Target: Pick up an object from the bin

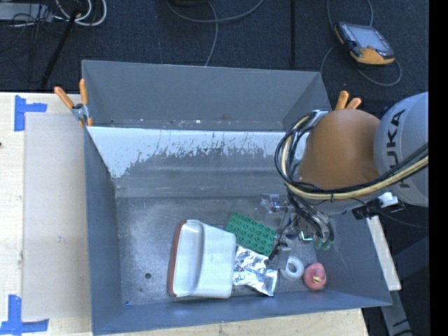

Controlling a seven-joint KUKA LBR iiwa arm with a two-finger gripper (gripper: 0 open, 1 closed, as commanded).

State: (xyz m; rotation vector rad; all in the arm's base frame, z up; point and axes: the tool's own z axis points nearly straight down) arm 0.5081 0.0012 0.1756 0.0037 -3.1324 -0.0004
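Gripper (290, 239): low in the right half of the bin (140, 222), beneath the arm's orange cover (343, 149) and its cable loops (285, 161). Whether it is open or closed cannot be told from where I stand; the linkage and cover mask it. Nothing can be confirmed as held.

Nearest item: a green studded plate (252, 233), lying flat on the bin floor, with its right end just beside or under the gripper. I take this as the likeliest pick, though that is a judgement.

Close neighbours: a crumpled silver foil wrapper (253, 271) touching the plate's front edge, a small white ring (292, 267) just in front of the gripper, and a small pink ball (315, 276) beside the ring. A white tray (201, 260) lies further left, against the foil.

Risks noted:
- The plate is thin and flat. A closing grip could skate over its top, or pinch one corner only, so that it tips out on the lift.
- The foil overlaps the working area and could be caught with the plate, or in its place, and then tear or slide free.
- The ring and ball are round and loose. Any nudge may send them rolling toward the front wall or corner.
- The bin's sloping right wall is near the arm, so a sideways correction there risks contact between cables and wall.
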